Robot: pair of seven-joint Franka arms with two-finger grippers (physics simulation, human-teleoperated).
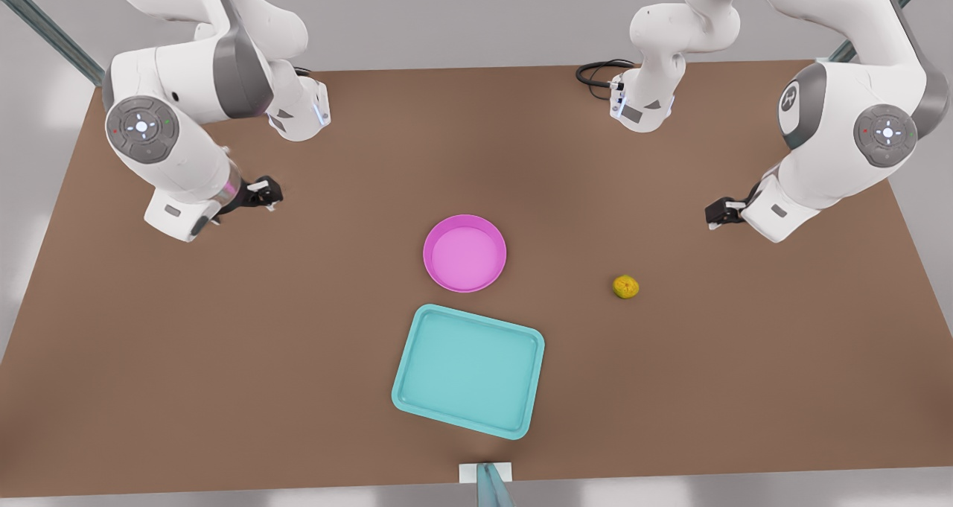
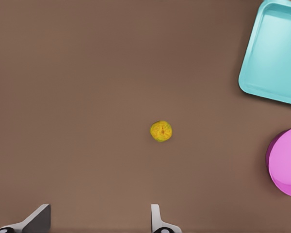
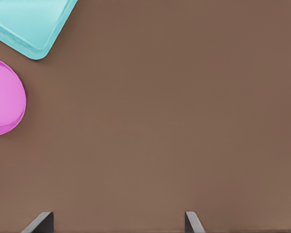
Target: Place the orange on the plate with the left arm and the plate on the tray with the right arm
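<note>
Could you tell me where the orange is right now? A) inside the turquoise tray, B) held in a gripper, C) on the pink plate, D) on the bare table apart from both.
D: the orange lies on the brown table, clear of the plate and the tray, with no gripper touching it.

Not much to read here honestly. The one sign I can spot is a white round logo mark on the grey elbow joint of the arm (image 1: 856,131) on the front view's right, and its lettering is too small to make out. No words, labels or numbers anywhere else.
</note>
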